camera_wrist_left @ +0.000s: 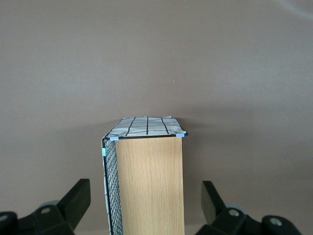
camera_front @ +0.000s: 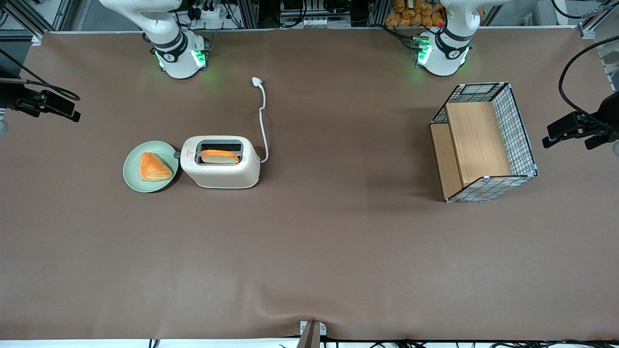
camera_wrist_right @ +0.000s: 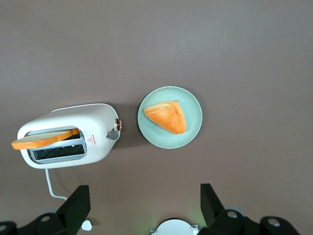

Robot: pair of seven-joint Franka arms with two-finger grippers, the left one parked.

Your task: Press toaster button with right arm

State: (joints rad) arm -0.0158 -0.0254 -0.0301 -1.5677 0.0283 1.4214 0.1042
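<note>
Since the toaster (camera_front: 221, 163) looks light and may skid, the button (camera_wrist_right: 113, 134) on its narrow end, just beside the green plate (camera_front: 133, 175), wants a straight, gentle push. Seen from the wrist, it sits at ten o'clock from the gripper (camera_wrist_right: 145, 208), which hangs high above, fingers spread and empty.

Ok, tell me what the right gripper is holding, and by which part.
Nothing. The gripper is open and empty, high above the table, over the toaster and the plate.
</note>
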